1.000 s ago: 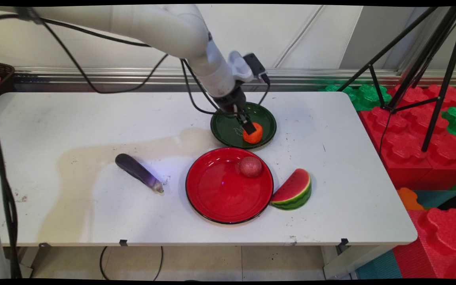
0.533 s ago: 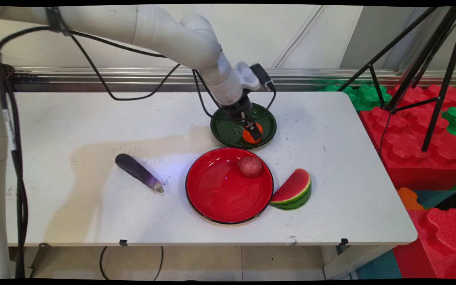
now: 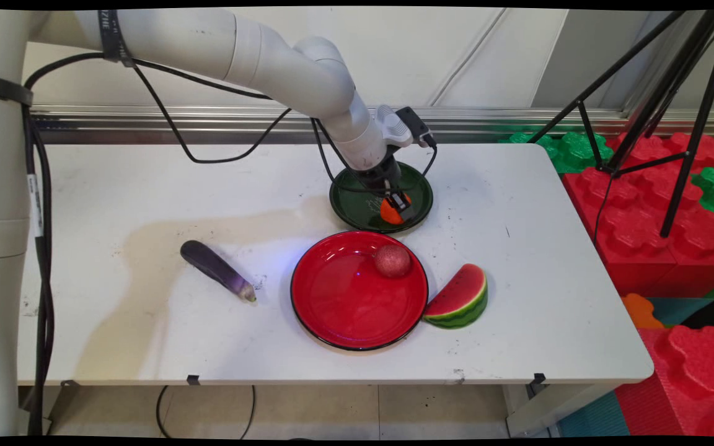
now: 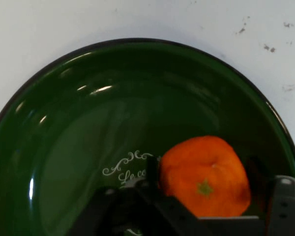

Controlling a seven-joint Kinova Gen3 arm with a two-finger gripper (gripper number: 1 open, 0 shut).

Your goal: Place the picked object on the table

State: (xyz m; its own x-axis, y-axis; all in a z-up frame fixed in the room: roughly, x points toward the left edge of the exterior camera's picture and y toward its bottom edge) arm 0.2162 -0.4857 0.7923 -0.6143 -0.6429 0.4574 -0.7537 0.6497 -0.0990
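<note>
The gripper (image 3: 399, 207) sits lower and a little further right than a second ago, down inside the green plate (image 3: 351, 207). A second ago its fingers were at the orange's (image 3: 389, 212) upper left edge; half a second ago they were over its top; now they reach down on either side of it, and in the main view they cover much of its right part. In the hand view the orange (image 4: 205, 176) lies between the two fingers (image 4: 283, 196), one on each side of it, with a gap showing on the right. The arm's forearm and wrist have swung further right and lower over the table.
</note>
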